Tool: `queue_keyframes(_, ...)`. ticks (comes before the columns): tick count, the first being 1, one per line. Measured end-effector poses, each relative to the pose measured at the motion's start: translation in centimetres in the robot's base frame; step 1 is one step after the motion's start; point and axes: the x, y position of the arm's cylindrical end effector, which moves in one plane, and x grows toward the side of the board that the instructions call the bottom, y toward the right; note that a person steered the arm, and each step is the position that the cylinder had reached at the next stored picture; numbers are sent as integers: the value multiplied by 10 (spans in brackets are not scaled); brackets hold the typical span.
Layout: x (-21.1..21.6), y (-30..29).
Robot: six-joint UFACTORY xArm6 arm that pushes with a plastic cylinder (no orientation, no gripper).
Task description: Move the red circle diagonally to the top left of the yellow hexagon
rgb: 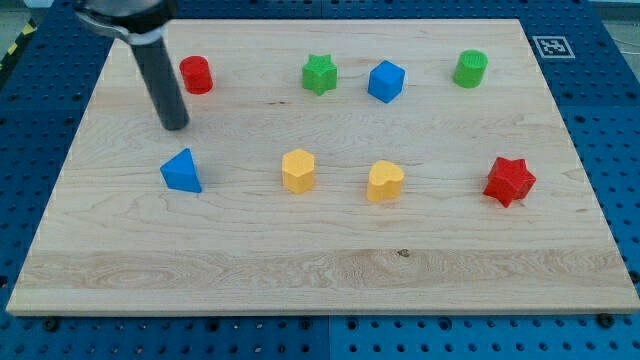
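My tip, no claw, sits just below-left of the red circle

Open board between red circle and yellow hexagon; blue triangle well left of hexagon

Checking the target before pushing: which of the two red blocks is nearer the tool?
The red circle, at the view's top left, just right of my tip. The red star sits far right.
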Motion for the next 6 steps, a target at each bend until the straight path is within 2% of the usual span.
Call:
queue_keyframes(2, -77, -6)
queue_keyframes(4, -68, 37)
queue_keyframes(6, -42, 35)
